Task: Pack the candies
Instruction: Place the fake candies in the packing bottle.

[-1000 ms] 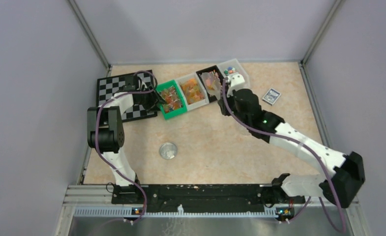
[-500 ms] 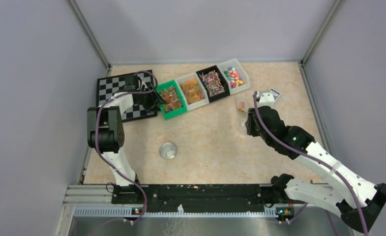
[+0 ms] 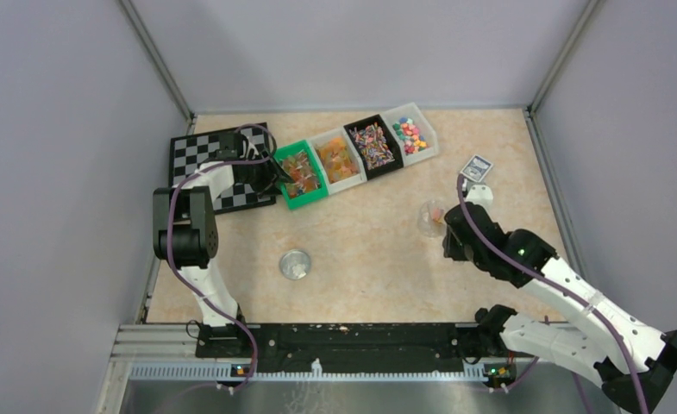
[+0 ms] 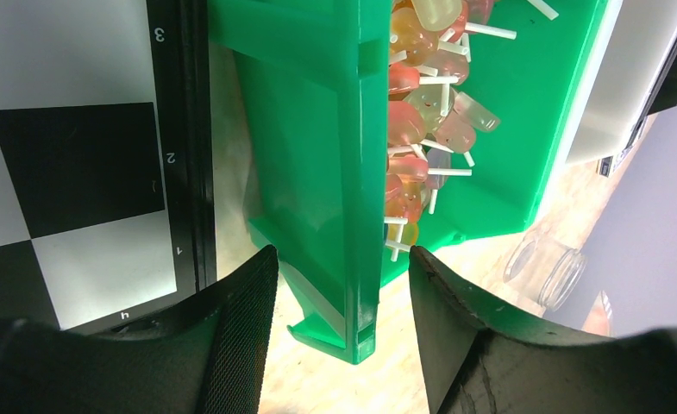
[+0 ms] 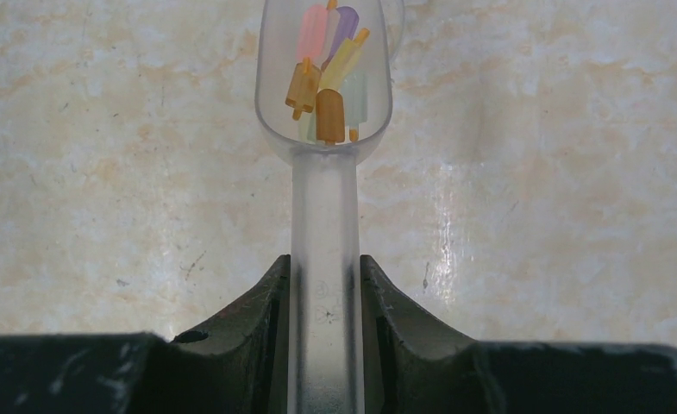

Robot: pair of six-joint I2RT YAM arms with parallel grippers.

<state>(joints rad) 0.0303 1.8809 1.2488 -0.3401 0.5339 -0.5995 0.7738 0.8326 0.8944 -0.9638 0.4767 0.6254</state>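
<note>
My right gripper (image 5: 324, 278) is shut on the handle of the clear scoop (image 5: 324, 190). The scoop's bowl holds several small candies (image 5: 322, 78), orange, pink, purple and yellow. In the top view the right gripper (image 3: 448, 226) holds the scoop (image 3: 429, 217) over bare table at the right. My left gripper (image 4: 343, 259) is open, with one jaw on each side of the green bin's (image 4: 317, 129) side wall. That bin (image 3: 300, 175) is full of candies (image 4: 421, 121). A small clear jar (image 3: 296, 264) stands in the middle of the table.
A white bin (image 3: 338, 160), a black bin (image 3: 374, 145) and a clear bin (image 3: 410, 134) of candies stand in a row beside the green one. A chessboard (image 3: 198, 155) lies at the far left. A small card box (image 3: 476, 167) lies at the right.
My right arm has drawn back from the black bin toward the near right, carrying the scoop with candies in it. The left arm has not moved.
</note>
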